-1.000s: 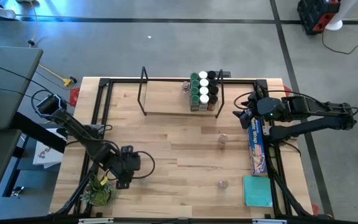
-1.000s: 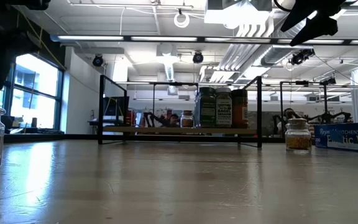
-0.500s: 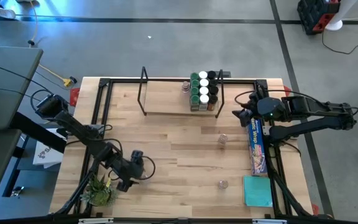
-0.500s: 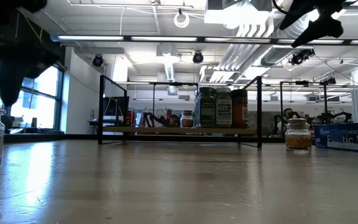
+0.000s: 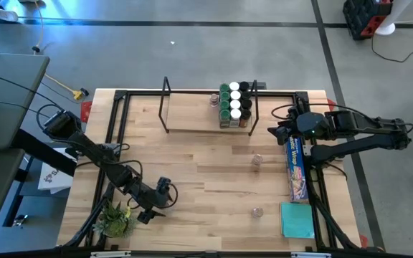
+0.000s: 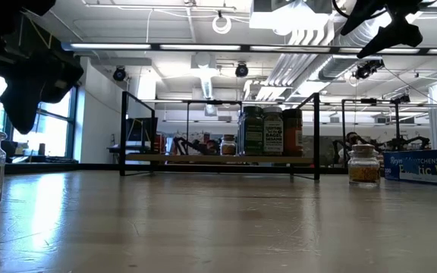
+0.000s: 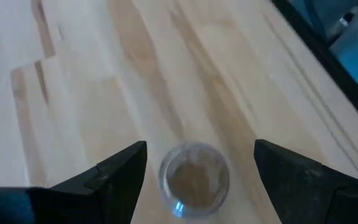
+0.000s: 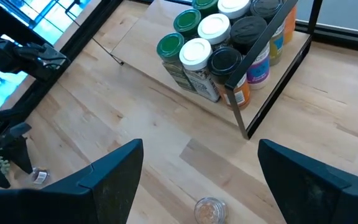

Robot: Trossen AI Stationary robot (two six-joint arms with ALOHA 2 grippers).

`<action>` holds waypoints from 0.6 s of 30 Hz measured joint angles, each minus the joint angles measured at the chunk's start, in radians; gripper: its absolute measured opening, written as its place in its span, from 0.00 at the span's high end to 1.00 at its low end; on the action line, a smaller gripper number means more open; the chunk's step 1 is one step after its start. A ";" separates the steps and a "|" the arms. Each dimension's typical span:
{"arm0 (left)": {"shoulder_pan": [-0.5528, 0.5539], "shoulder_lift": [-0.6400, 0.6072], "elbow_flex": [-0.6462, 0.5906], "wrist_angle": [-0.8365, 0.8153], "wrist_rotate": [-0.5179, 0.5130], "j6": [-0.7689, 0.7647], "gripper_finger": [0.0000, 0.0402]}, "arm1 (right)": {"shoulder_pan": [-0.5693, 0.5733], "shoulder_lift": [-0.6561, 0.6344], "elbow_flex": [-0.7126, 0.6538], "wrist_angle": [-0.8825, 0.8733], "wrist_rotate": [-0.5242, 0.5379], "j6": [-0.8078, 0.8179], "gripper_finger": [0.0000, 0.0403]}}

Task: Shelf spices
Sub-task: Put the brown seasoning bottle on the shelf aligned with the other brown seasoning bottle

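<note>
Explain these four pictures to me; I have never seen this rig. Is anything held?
Two dark robot arms work at a wooden table. One picture looks straight down, one looks level across the tabletop, and two come from wrist cameras. The shelf holds a cluster of spice jars at one end. One loose jar and a second loose jar stand on the table near a blue box. The left gripper is open over a third jar. The right gripper hovers open near the shelf. Nothing is held.
</note>
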 joint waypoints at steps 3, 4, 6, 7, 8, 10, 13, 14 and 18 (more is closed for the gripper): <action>0.000 0.015 0.000 0.030 0.001 0.009 0.28 | 0.000 0.000 0.000 -0.001 -0.001 -0.001 0.23; 0.000 0.022 0.000 0.032 0.001 0.009 0.29 | 0.000 0.000 0.000 -0.001 -0.001 -0.002 0.23; 0.000 0.038 0.000 0.028 0.001 0.009 0.30 | 0.000 0.000 0.000 -0.002 -0.001 -0.010 0.23; 0.000 0.045 0.000 0.027 0.002 0.009 0.31 | 0.000 0.000 0.000 -0.004 -0.001 -0.011 0.23; 0.000 0.051 0.000 0.029 0.001 0.008 0.32 | 0.000 0.000 0.000 -0.007 -0.001 -0.011 0.23; 0.000 0.059 0.000 0.031 0.001 0.001 0.34 | 0.000 0.000 0.000 -0.014 -0.001 -0.011 0.23; 0.000 0.068 0.000 0.031 0.002 -0.010 0.38 | 0.000 0.000 0.000 -0.022 -0.002 -0.011 0.23; 0.000 0.068 0.000 0.029 0.008 -0.013 0.39 | 0.000 0.000 0.000 -0.025 -0.003 -0.011 0.23; 0.000 0.067 0.000 0.030 0.017 -0.036 0.46 | 0.000 0.000 0.000 -0.024 -0.005 -0.011 0.23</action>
